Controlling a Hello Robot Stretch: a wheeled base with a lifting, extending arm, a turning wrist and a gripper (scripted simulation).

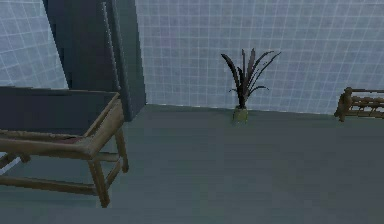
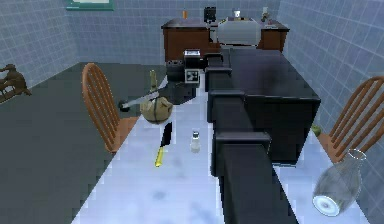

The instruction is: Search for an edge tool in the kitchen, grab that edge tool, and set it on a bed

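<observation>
Stretch sits alongside the table (image 2: 140,190), arm (image 2: 245,150) run out over it. The gripper (image 2: 160,92) is at a roundish tan obj (image 2: 155,106) resting on the tabletop, so can't tell whether it holds anything or how the fingers stand.

Edge tool = knife (image 2: 163,143), dark blade + yellow handle, flat on the table. It lies short of the gripper, back toward the base from the fingertips, on the finger side of the arm, apart from the tan obj. Long axis runs roughly parallel to the arm, with the handle end nearer the base and the blade end nearer the gripper.

Judgement: next move needs retract, not more reach, w/ the wrist set across the handle. Small shaker (image 2: 196,141) stands just beside the knife, between it and the arm, so knock risk.

Containers:
- Clear glass vase (image 2: 335,188): other side of the arm from the gripper, well apart, contents not readable.
- Tan obj: maybe a bowl, contents can't be told.
- Fwd view: pot w/ plant (image 1: 243,88) by the wall.
</observation>
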